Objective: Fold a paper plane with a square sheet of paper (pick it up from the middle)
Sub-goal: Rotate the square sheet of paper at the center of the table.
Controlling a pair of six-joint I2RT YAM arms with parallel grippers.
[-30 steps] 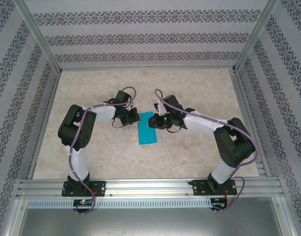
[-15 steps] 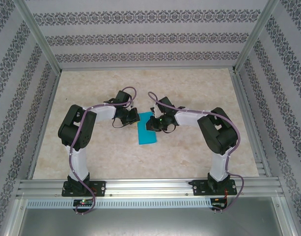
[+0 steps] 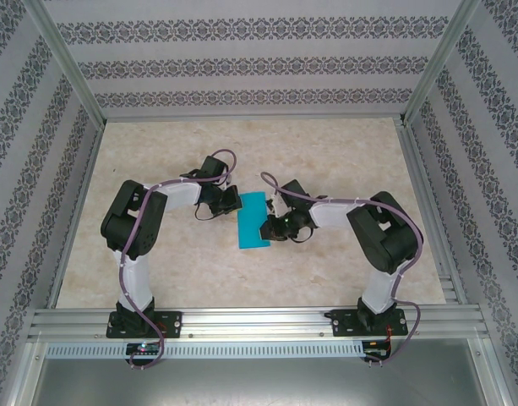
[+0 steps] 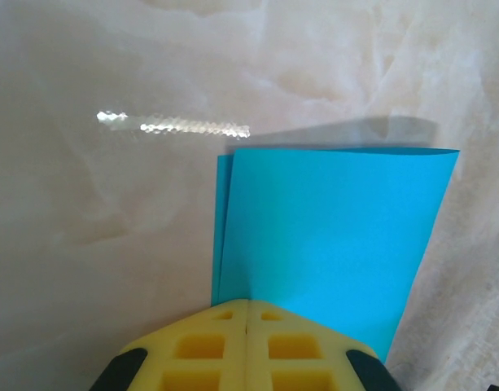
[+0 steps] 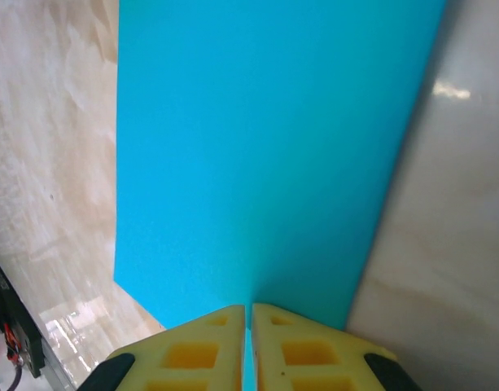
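Left gripper [image 4: 247,314] pinches the sheet of paper [image 5: 257,147], right gripper is still slightly open at its edge; thin, floppy (creases easily); better hold its edges.

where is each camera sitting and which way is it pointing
Top external: fixed above and behind the arms, looking down at the table. It shows both arms whole, with the left gripper and right gripper flanking the square sheet of paper.
Left wrist: on the left arm, looking along the shut left gripper at the sheet's doubled layers.
Right wrist: on the right arm, looking past the right gripper, slightly open at the sheet.
Shared: all three show the blue sheet and the marbled table.
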